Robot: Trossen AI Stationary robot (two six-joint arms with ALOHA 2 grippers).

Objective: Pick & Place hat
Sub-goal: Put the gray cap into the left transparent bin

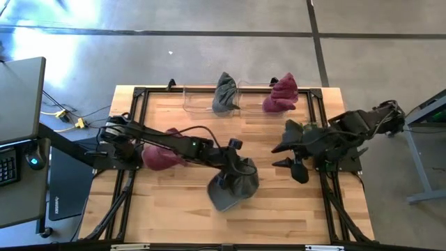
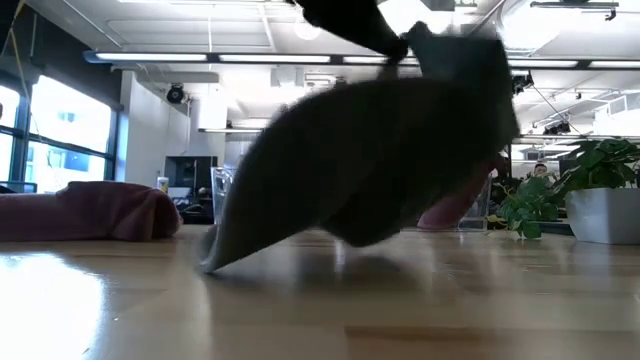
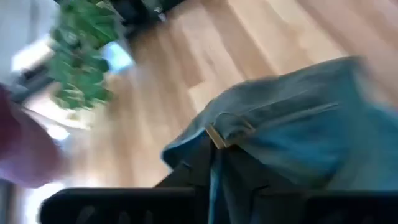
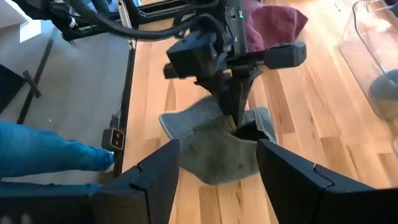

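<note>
My left gripper (image 4: 233, 121) is pinched on the crown of the grey cap (image 1: 233, 187), brim dragging on the table (image 1: 279, 209), probably for lift-off. My right gripper (image 1: 296, 159) waits open nearby. Beyond, clear bins (image 1: 209, 97) hold another grey hat (image 1: 224, 94).

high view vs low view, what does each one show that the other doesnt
Only the high view shows both arms whole: the left gripper pinching the grey hat near the table's front, the right gripper open and apart from it, plus a second grey hat at the back edge. Only the low view shows the held hat lifted, one edge still touching the wood, and a potted plant beyond. Both show the grey hat and a maroon hat.
</note>
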